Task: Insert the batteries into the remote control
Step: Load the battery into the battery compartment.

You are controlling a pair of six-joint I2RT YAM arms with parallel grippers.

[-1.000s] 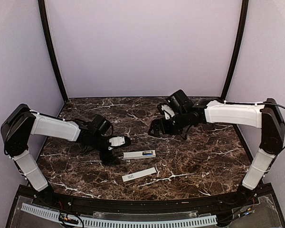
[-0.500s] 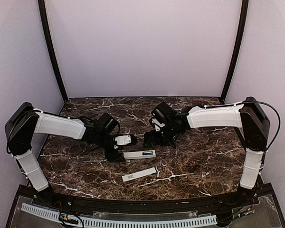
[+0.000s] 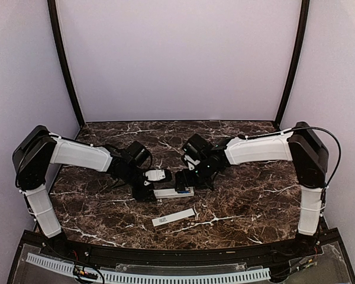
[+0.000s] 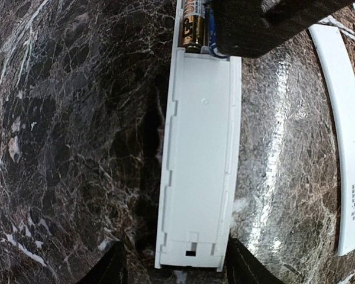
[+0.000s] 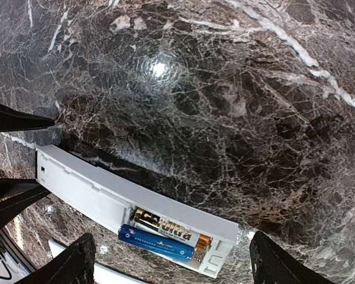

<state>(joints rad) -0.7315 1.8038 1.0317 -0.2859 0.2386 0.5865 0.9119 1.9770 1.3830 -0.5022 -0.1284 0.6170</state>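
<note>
1. Since a second ago, the right claw (image 3: pixel 183 184) has come down and now sits over the right end of the remote. The left claw (image 3: pixel 147 189) has slid right to the remote's left end. The remote and the loose strip lie where they did.
2. Nearest the arm bases, on the near side of both claws, a thin flat white strip with a small dark label (image 3: pixel 173 217) lies on the dark marble-patterned tabletop (image 3: pixel 248 195), apart from the remote.
3. The slim white rectangular plastic remote control (image 3: pixel 168 193) lies flat, back side up, with one claw at each end.
4. The left claw's fingers (image 4: pixel 115 269) stand apart, one on each side of the remote's closed end. There is a clear gap on one side. The other finger sits right at the remote's edge, and I cannot tell whether it touches.
5. The right claw's fingers (image 5: pixel 77 260) are spread wide with nothing between them. The open battery slot lies just ahead of them.
6. Two cells lie side by side, lengthwise, in that slot. The small blue cylindrical battery (image 5: pixel 157 242) is on the side closer to the right claw. The black-and-gold cylindrical battery (image 5: pixel 165 228) is just beyond it.
</note>
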